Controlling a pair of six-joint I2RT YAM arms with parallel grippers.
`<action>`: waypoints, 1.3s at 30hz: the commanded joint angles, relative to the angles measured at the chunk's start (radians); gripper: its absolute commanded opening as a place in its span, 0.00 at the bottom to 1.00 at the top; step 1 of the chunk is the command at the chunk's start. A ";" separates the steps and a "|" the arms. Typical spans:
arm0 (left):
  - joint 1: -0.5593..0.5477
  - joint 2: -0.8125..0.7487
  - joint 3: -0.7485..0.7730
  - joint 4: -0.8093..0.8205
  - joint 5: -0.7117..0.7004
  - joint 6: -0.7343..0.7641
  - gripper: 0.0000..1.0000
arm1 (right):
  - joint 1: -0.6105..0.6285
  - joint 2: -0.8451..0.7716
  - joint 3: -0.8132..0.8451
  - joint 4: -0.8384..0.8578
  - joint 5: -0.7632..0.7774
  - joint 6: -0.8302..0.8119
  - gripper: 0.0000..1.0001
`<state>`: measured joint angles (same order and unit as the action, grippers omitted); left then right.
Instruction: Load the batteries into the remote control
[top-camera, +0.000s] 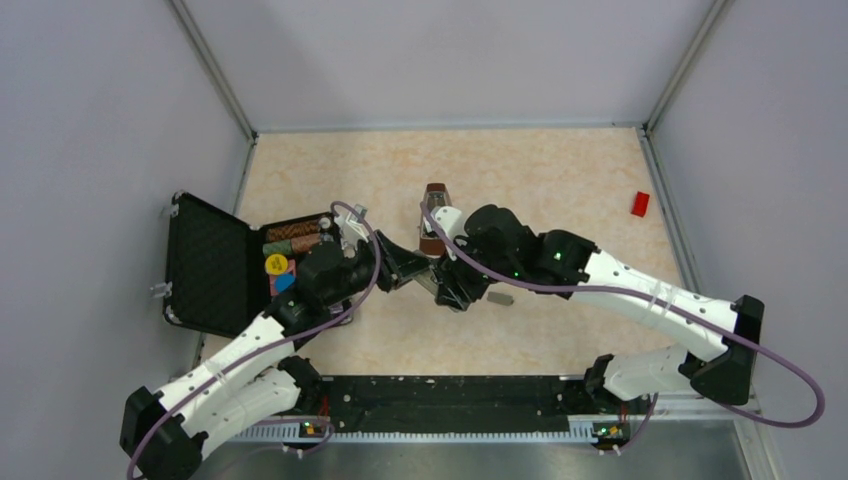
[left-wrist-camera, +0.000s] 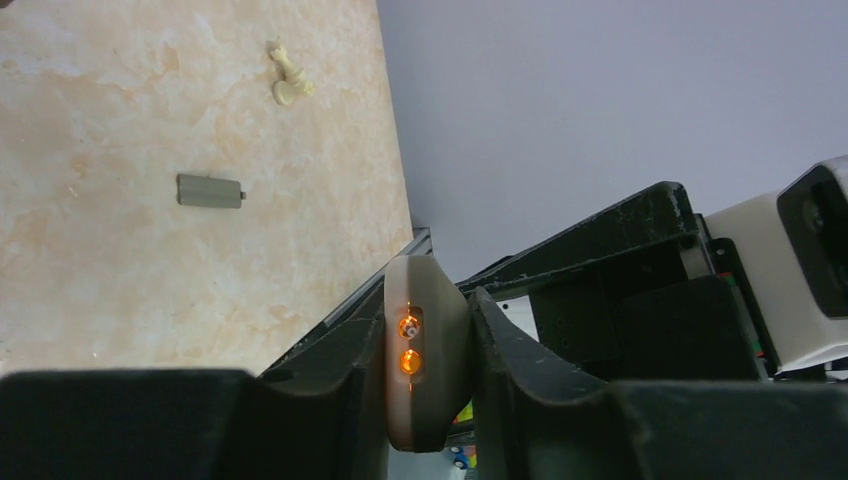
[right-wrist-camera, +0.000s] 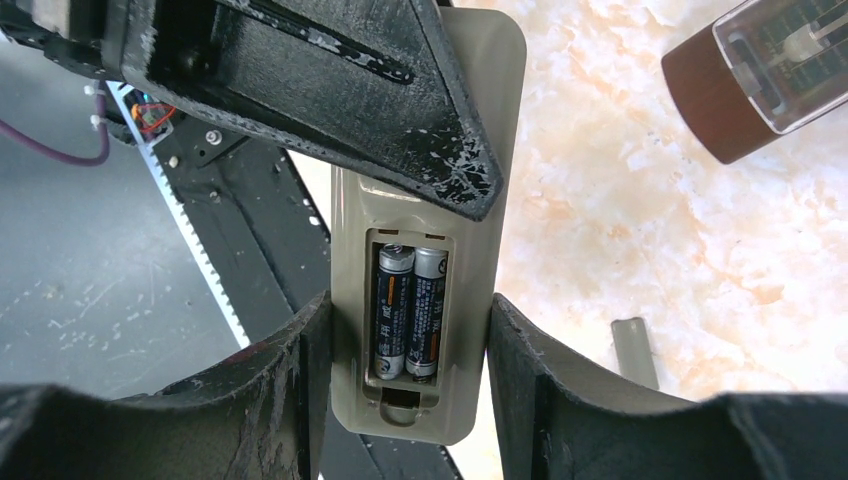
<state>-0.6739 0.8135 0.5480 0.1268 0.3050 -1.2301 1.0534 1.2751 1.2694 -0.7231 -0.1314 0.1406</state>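
Note:
The remote control (right-wrist-camera: 425, 205) is held in the air between both grippers, grey back towards the right wrist camera. Its battery bay is open and the two batteries (right-wrist-camera: 409, 310) lie side by side in it. My right gripper (right-wrist-camera: 408, 300) has its fingers pressed on the remote's two long sides. My left gripper (left-wrist-camera: 428, 300) is shut on the remote (left-wrist-camera: 430, 350), seen end-on with two orange lights. In the top view the left gripper (top-camera: 415, 268) and right gripper (top-camera: 450, 285) meet mid-table and hide the remote. The flat grey cover piece (top-camera: 500, 298) lies on the table beside them.
The brown metronome (top-camera: 434, 218) stands just behind the grippers. An open black case (top-camera: 210, 265) with small coloured items lies at the left. A red block (top-camera: 640, 204) sits far right. A cream chess piece (left-wrist-camera: 288, 80) lies beyond the cover piece (left-wrist-camera: 210, 190).

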 joint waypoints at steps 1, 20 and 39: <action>0.019 -0.013 0.003 0.043 0.029 0.006 0.27 | -0.018 -0.043 -0.002 0.024 -0.022 -0.022 0.31; 0.220 -0.064 -0.152 0.172 0.087 0.043 0.00 | -0.194 -0.210 -0.152 -0.031 0.214 0.273 0.76; 0.496 -0.098 -0.101 0.017 0.197 0.110 0.00 | -0.351 0.176 -0.273 -0.022 0.097 -0.513 0.71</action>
<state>-0.2077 0.7048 0.4065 0.0902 0.4477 -1.1225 0.7181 1.4166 1.0149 -0.7547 0.0238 -0.2096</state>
